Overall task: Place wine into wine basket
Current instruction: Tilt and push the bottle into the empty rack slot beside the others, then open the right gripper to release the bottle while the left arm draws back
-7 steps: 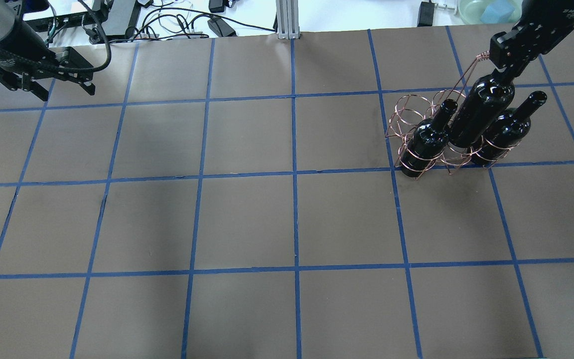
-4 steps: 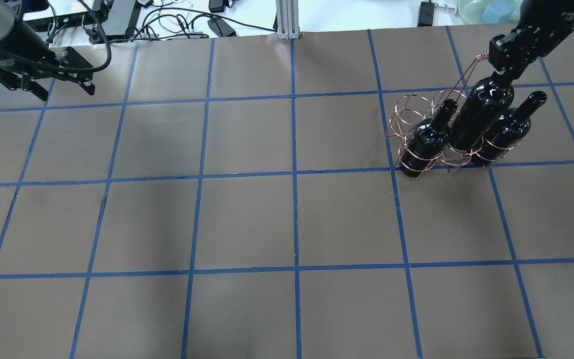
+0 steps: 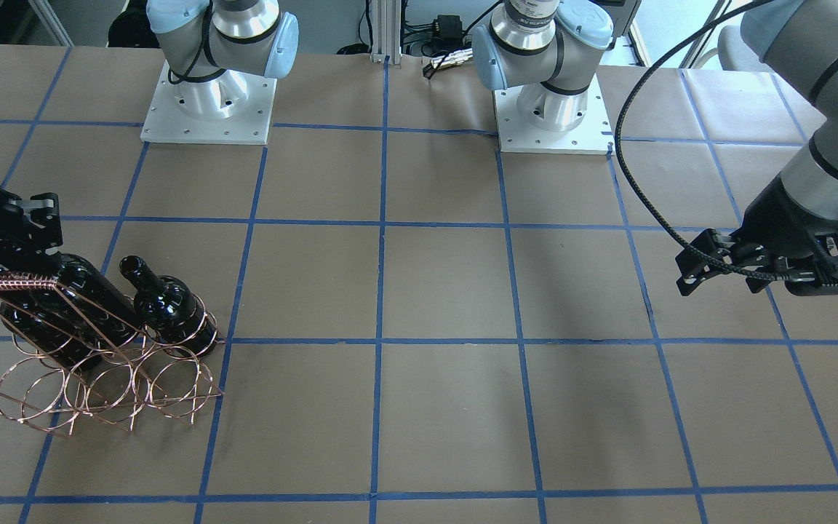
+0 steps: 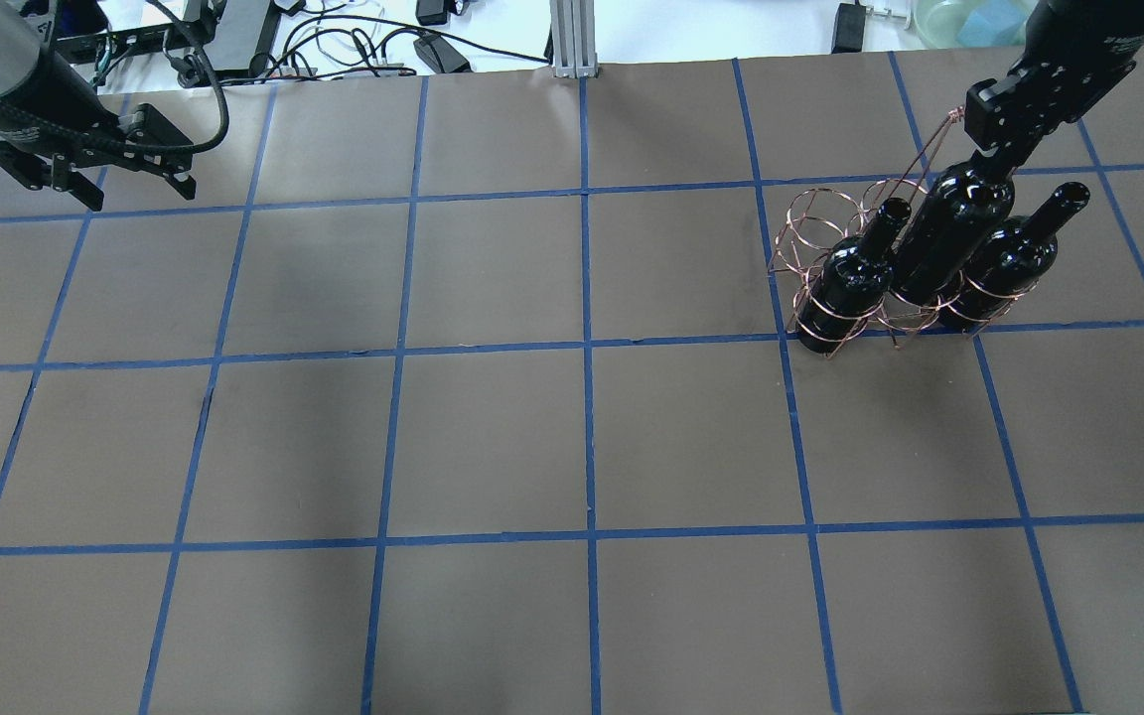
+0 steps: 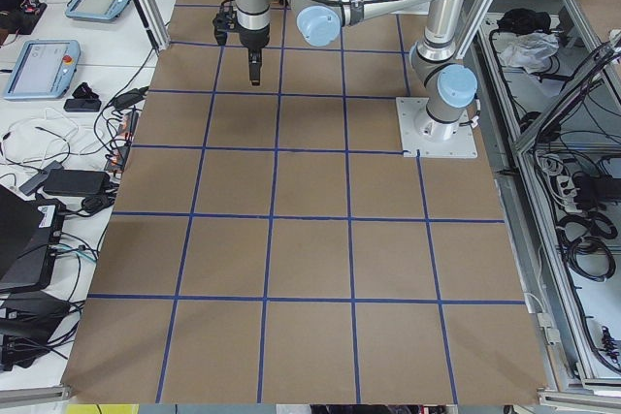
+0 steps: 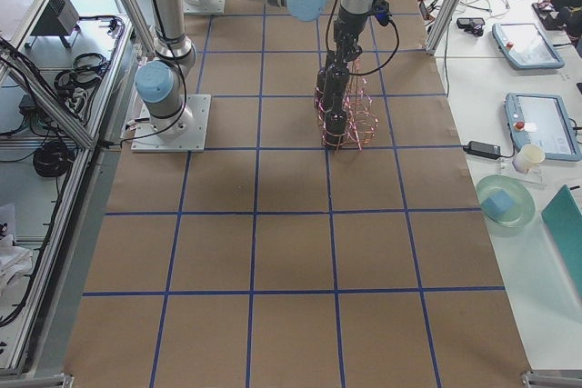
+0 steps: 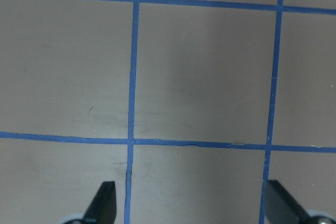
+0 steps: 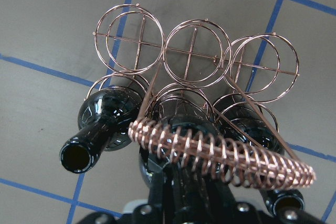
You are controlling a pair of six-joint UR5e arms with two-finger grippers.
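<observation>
My right gripper clamps the wine by its neck, in the wine basket (middle loop). My left gripper hangs spread wide, far left.

Bright light is shining down from above.
Small white spots are glinting on the wine at the upper right of the overhead view. Soft grey shadows are lying on the table. The left wrist view's bottom edge is looking fuzzy.

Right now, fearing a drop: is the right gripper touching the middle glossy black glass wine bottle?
Touching. Overhead view: the right gripper is clamped over the neck of the middle glossy black glass wine bottle.
</observation>
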